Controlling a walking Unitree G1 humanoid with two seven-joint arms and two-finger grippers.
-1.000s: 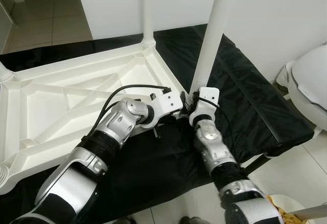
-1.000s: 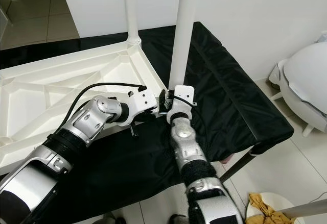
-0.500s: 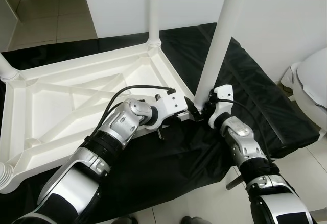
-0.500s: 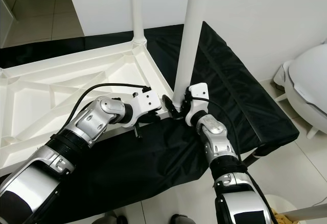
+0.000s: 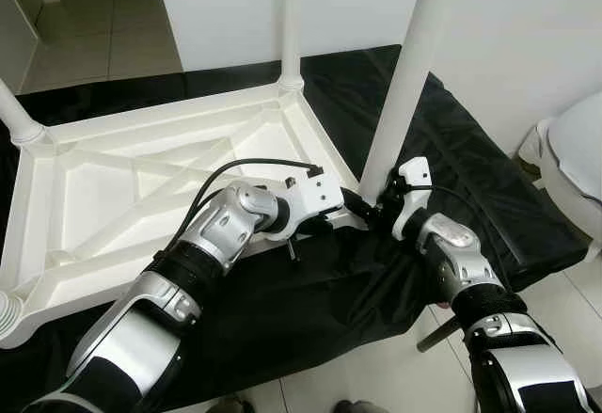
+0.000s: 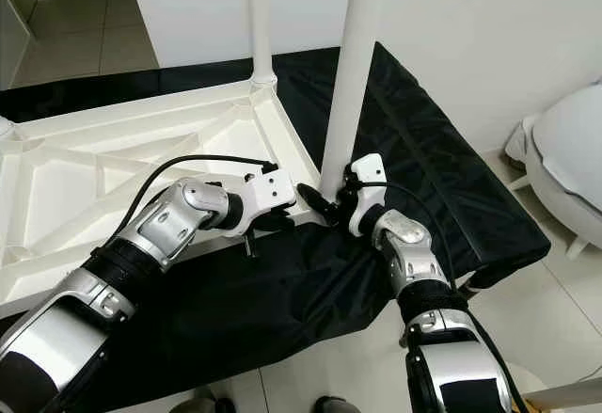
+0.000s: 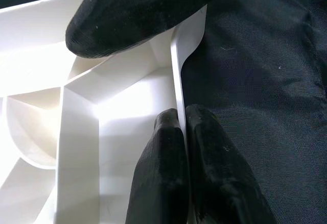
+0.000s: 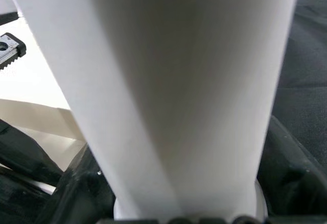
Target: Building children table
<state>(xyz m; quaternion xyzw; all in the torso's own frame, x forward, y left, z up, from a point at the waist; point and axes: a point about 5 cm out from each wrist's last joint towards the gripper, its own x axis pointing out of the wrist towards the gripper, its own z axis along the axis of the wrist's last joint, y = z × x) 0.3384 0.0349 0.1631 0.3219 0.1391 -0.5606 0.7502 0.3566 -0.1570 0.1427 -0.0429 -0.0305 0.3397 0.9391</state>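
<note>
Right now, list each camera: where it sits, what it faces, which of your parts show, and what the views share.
Left eye: head, looking down at the upturned tabletop on black cloth; both arms show.
Right eye: same scene, same arms.
Left wrist: along the left hand, pinching the tabletop's rim.
Right wrist: along the right hand, clamped around the near leg.
Shared: near leg and tabletop appear in the head and wrist views.

Looked for lettering, found none to read: no words, brands, numbers or signs anywhere.
</note>
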